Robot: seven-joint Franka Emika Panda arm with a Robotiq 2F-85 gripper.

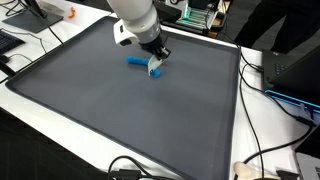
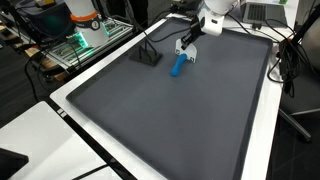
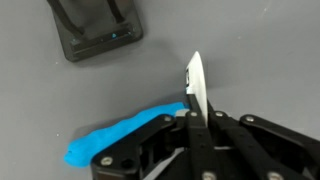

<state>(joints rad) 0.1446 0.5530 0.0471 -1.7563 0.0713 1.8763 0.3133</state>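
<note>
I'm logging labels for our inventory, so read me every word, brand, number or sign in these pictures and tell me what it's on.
None can be read: the blue thing, the black stand and the gripper show no legible text, and anything on the equipment rack behind the table is too small and blurred.

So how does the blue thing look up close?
In the wrist view the blue thing lies on the mat beyond the fingers, its edges fairly clear, and the white tool in the dark end effector glares bright. In both exterior views it is small, on an evenly lit grey mat.
</note>
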